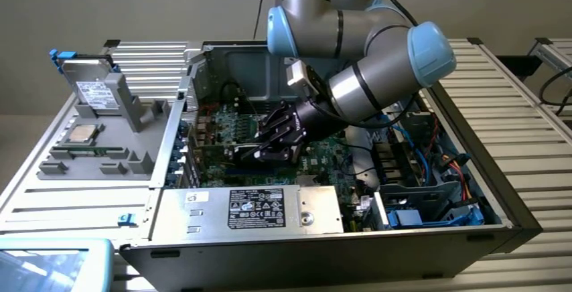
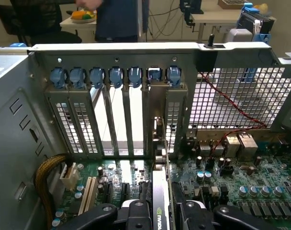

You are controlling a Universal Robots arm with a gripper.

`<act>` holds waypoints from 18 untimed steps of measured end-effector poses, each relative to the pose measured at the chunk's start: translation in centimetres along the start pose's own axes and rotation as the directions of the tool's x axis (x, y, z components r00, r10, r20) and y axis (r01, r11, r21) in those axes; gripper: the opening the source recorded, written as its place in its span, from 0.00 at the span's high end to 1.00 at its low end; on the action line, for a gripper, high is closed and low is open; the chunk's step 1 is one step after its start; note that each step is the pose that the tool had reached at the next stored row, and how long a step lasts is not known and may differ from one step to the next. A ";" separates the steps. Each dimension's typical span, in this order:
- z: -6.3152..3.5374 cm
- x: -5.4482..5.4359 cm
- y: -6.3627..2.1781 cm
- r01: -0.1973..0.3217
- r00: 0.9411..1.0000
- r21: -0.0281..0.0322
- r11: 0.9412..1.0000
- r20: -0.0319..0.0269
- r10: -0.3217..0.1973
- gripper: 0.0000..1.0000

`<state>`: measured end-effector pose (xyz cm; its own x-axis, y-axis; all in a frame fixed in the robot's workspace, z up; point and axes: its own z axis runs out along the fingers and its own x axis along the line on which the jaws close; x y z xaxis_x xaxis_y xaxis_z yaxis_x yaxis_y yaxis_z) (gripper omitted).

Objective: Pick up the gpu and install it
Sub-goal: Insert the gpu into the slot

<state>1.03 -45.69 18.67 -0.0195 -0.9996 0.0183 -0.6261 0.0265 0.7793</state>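
1. Inside the open case [image 1: 313, 252], the gripper [image 1: 268, 146] hung low over the motherboard [image 1: 335, 150], close to the rear wall.
2. Its fingers [image 2: 136, 213] were clamped on the gpu [image 2: 161, 201], one on each face. The card stood on edge and upright between them.
3. The gpu's bracket end [image 2: 158, 143] sat just beside the slot covers [image 2: 112, 120], below the row of blue latches [image 2: 116, 76].
4. The card's bottom edge was hidden, so whether it had entered the socket could not be told.
5. Judgement: the step in hand looked like seating the card. Doing it well likely meant:
   - keeping the card upright and parallel to the socket;
   - keeping the bracket end flush against the rear wall;
   - pressing straight down with no rocking.
6. Judgement: the grip looked centred near the card's top edge, so an even push seemed possible. A grip off to one end would probably lift the other end.
7. Risk, as judged: a tilt could jam the bracket end on a slot cover or scrape the capacitors [image 2: 246, 191] next to the card. The yellow cable [image 2: 45, 175] lay well apart and was no concern.
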 end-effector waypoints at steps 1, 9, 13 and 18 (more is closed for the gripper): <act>0.00 0.0 0.00 0.000 1.000 0.000 1.000 0.000 0.000 0.72; 0.07 0.0 -0.05 -0.006 1.000 0.000 1.000 -0.002 0.006 0.72; 0.14 0.0 -0.12 -0.008 1.000 0.000 1.000 -0.004 0.008 0.72; 0.23 -0.1 -0.13 -0.015 1.000 0.001 1.000 -0.009 0.015 0.72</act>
<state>0.94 -45.56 18.42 -0.0218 -0.9991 0.0358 -0.6262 0.0416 0.7785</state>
